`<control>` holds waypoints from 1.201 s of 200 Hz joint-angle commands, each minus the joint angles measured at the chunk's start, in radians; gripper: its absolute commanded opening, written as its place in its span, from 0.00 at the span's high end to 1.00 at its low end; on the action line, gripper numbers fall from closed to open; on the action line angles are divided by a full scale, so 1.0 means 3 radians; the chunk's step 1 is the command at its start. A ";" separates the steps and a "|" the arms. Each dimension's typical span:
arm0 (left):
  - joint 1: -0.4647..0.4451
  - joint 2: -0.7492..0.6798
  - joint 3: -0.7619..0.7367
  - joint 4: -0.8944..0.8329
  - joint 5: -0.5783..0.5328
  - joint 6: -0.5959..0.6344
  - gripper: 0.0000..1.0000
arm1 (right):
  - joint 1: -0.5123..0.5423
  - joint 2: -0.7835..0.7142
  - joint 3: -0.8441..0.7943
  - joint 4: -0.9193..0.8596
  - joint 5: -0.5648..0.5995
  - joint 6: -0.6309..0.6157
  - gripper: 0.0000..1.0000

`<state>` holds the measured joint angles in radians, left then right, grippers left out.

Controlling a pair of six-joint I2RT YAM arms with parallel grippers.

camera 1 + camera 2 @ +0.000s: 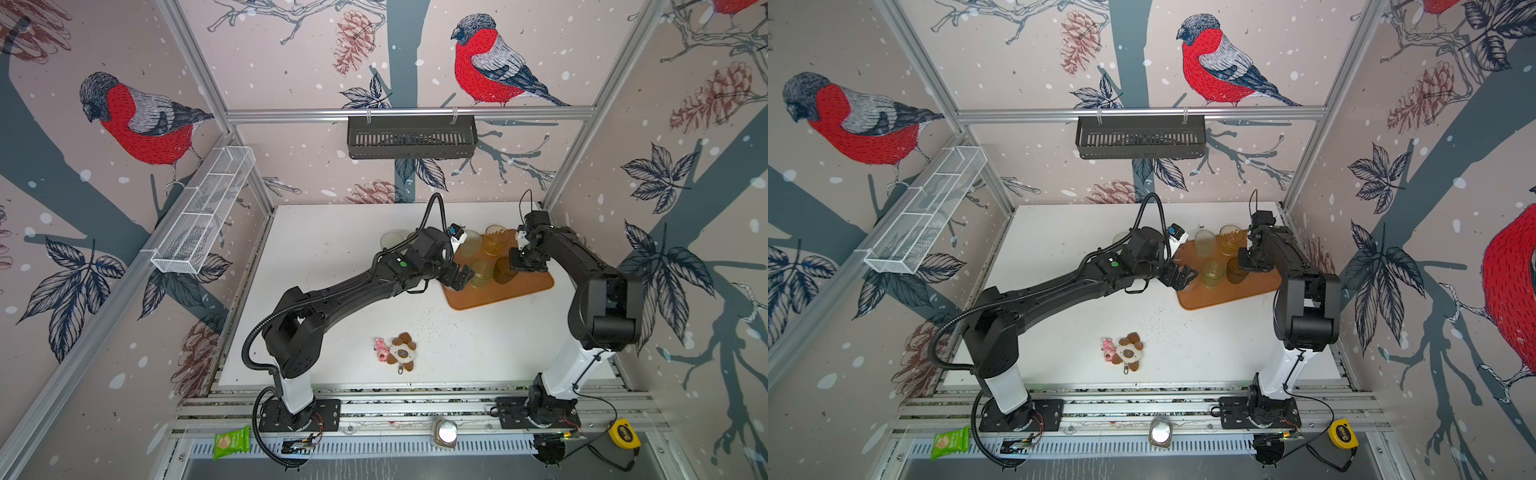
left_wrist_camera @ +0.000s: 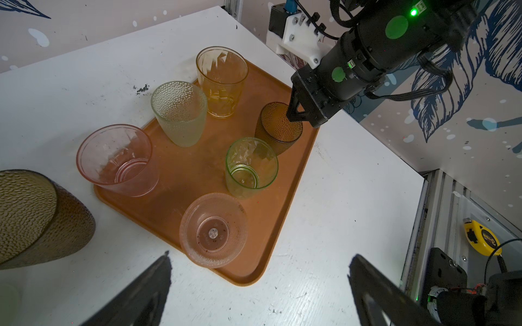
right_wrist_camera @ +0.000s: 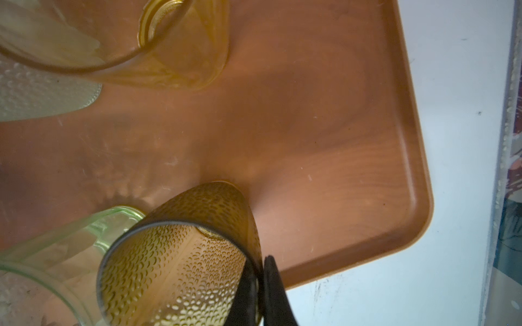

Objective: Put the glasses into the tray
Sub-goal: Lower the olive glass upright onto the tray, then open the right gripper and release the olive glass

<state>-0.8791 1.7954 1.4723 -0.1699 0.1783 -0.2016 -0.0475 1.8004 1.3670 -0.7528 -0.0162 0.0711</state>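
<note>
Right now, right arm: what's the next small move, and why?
Probably open the right tool, then lift straight up. It pinches the wall of the dark brown glass, one finger inside and one outside. The glass's base appears to sit on the tray, close beside the green glass. Releasing before rising should keep it from tipping into its neighbour.

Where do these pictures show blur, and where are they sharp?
Right wrist view: green glass near the lens is soft, brown glass dimples crisp. Left wrist view: open left gripper is a dark blur, tray sharp. Both top views: evenly lit, sharp overall.
</note>
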 commanded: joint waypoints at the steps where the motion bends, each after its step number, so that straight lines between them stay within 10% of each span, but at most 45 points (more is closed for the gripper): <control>1: -0.0015 -0.0016 0.0024 0.0045 -0.0040 0.0079 0.02 | 0.0010 -0.0006 0.0009 0.0017 0.0044 -0.0054 0.94; 240: -0.0014 -0.0063 -0.0012 0.0077 -0.0022 0.0084 0.02 | 0.0115 -0.0192 0.0069 -0.0016 0.0166 -0.0038 0.58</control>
<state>-0.8791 1.7851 1.4693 -0.1696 0.1719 -0.2016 -0.0204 1.7573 1.3727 -0.7547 0.0185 0.0532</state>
